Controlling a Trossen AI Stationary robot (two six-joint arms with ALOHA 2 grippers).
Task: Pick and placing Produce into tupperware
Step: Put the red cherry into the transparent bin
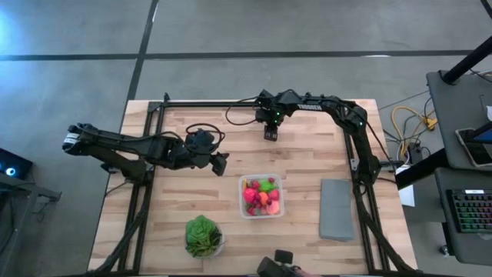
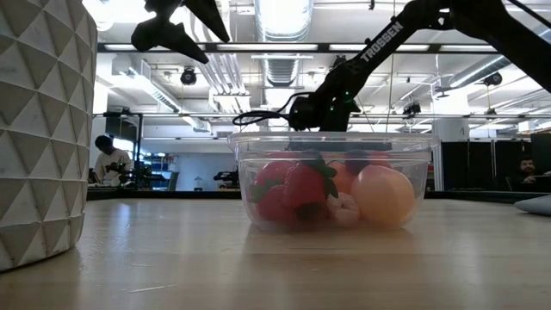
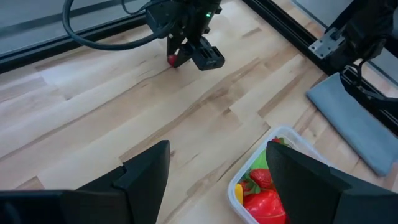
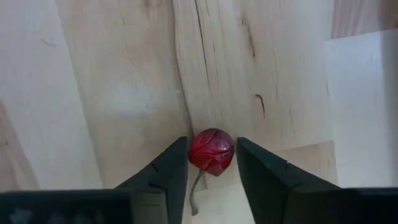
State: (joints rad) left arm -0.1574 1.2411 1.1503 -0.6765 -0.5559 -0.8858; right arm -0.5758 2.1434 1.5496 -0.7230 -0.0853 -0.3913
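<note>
The right gripper (image 4: 211, 168) pinches a red cherry (image 4: 211, 151) at the table's (image 1: 307, 161) twelve o'clock. The left gripper (image 3: 217, 174) hovers open at the tupperware's (image 1: 260, 197) ten o'clock; a grey slab (image 1: 337, 209) lies at its three, a potted plant (image 1: 203, 236) at its seven.

Blk arms (image 1: 154, 146) w/ blk cables, white "TROSSEN" lettering, green LED.

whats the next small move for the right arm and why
Probably lift straight up off the table. The right pincer has its fingers against both sides of a red cherry lying on the wood, so the grip looks made. The clear tub, already holding other fruit, sits apart nearer the front, so the cherry has to rise before carrying over. The left pincer waits open beside the tub.
</note>
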